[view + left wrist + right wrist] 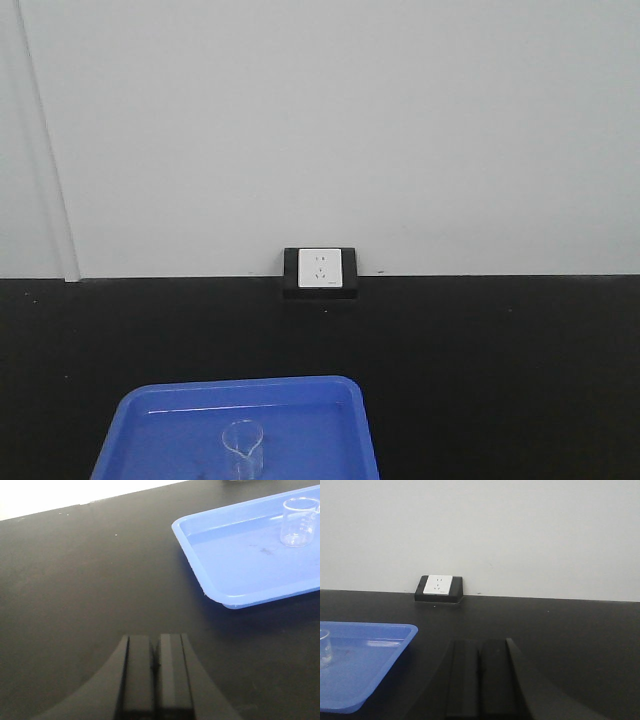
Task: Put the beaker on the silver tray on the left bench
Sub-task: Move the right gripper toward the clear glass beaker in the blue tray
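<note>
A small clear glass beaker (242, 447) stands upright in a blue tray (150, 420) on the black bench. The left wrist view has the beaker (299, 522) at the far right on the blue tray (235, 565). My left gripper (155, 642) is shut and empty, low over bare bench well to the left of the tray. My right gripper (479, 645) is shut and empty, to the right of the tray (365, 655); only the beaker's edge (324, 647) shows there. The silver tray is out of view.
A black socket box with a white face (320, 272) sits at the back of the bench against the white wall. Black benchtop (500, 380) stretches to the right of the tray and to its left (75, 580).
</note>
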{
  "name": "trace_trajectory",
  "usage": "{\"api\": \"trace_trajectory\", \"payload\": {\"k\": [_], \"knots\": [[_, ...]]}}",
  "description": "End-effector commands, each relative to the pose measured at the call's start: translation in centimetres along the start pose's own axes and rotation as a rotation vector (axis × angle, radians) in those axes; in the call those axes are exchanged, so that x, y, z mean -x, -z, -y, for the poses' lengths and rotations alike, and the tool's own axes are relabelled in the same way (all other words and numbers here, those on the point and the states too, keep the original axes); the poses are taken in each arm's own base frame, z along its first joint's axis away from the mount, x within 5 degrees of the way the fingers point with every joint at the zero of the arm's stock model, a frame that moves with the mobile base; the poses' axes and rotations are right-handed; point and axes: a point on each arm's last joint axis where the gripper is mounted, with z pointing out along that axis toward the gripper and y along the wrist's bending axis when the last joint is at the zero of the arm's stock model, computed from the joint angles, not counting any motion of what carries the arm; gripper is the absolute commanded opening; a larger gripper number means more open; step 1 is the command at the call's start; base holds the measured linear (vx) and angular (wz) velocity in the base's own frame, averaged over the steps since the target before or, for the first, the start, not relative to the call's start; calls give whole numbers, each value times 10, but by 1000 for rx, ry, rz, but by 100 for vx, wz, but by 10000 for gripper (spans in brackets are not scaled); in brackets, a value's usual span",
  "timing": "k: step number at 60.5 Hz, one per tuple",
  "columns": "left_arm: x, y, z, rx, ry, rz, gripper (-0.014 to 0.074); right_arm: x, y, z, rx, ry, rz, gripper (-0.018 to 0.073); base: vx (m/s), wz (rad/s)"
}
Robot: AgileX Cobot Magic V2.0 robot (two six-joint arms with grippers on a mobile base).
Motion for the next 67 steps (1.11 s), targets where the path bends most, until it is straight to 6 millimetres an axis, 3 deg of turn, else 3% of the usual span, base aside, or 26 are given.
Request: {"api": "trace_trajectory", "payload": {"k": [1,19,30,34,38,49,58,67], "knots": [[2,-2,1,-2,-1,70,1,7,1,0,-2,11,91,-11,0,0],[2,-2,1,-2,-1,70,1,21,3,-1,4,14,226,-11,0,0],[2,-2,1,-2,-1,70,1,65,5,-3,6,17,300,-11,0,0],[2,-2,1,-2,-1,70,1,90,0,-4,2,46,313,-11,0,0],[2,-2,1,-2,-1,70,1,108,-13,-4,-4,87,299,-11,0,0],[2,-2,1,-2,-1,70,1,142,-77,-6,-3,93,193,-11,0,0],[2,-2,1,-2,-1,70,1,139,-122,-6,2,73,112,-11,0,0],[2,-2,1,-2,-1,70,1,121,-148,-5,3,44,49,-11,0,0]]}}
